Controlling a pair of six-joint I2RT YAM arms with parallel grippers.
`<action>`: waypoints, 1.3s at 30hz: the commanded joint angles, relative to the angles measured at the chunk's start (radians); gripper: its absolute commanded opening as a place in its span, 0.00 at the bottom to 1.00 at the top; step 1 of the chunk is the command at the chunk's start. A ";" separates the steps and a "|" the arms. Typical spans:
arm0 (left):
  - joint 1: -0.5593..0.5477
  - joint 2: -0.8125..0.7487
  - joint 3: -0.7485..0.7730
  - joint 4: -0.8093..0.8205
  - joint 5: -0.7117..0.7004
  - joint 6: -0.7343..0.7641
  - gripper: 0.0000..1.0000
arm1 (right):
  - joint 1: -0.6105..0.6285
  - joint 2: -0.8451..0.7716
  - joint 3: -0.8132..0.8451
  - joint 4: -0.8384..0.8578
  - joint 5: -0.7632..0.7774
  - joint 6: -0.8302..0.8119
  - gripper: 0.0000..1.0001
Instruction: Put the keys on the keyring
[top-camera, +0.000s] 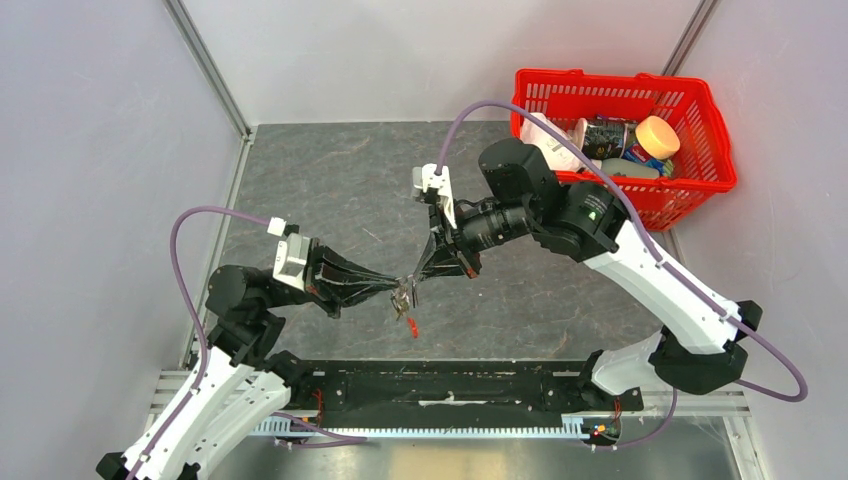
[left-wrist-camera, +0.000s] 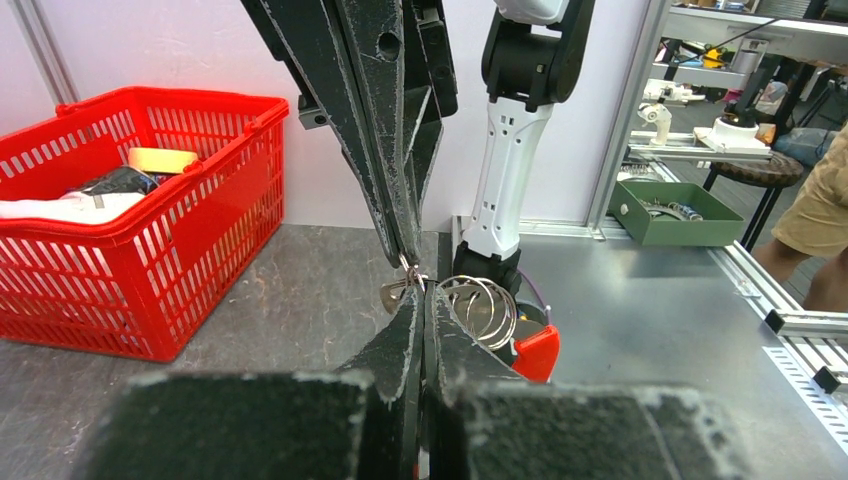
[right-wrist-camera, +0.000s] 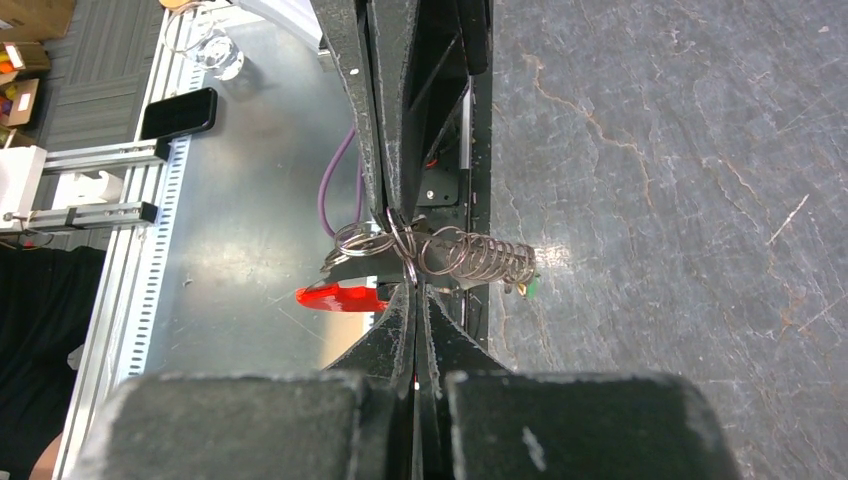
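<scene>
The black left gripper (top-camera: 397, 291) is clenched on the coiled silver metal keyring (right-wrist-camera: 476, 262), held at its tips. The black right gripper (top-camera: 417, 277) meets it tip to tip, pinching the same ring, whose red strap section (right-wrist-camera: 335, 297) hangs just beneath both.

Basket (left-wrist-camera: 150, 285) red — table (top-camera: 330, 190) grey, pale-veined — keyring strap (right-wrist-camera: 340, 296) red.

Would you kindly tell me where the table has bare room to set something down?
The mat is bare at far left, bordered by the back wall, left wall, left arm and right arm. Crowded: near centre, where the left gripper and right gripper meet shut on the keyring, and around the red basket.
</scene>
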 joint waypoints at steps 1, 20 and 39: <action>0.003 -0.013 0.002 0.073 0.015 -0.010 0.02 | 0.001 -0.037 -0.013 0.057 0.035 0.019 0.00; 0.005 -0.023 -0.014 0.118 0.000 -0.034 0.02 | 0.001 -0.068 -0.079 0.070 0.020 0.013 0.00; 0.003 0.013 -0.071 0.473 -0.021 -0.287 0.02 | 0.002 -0.148 -0.079 0.190 -0.051 -0.041 0.44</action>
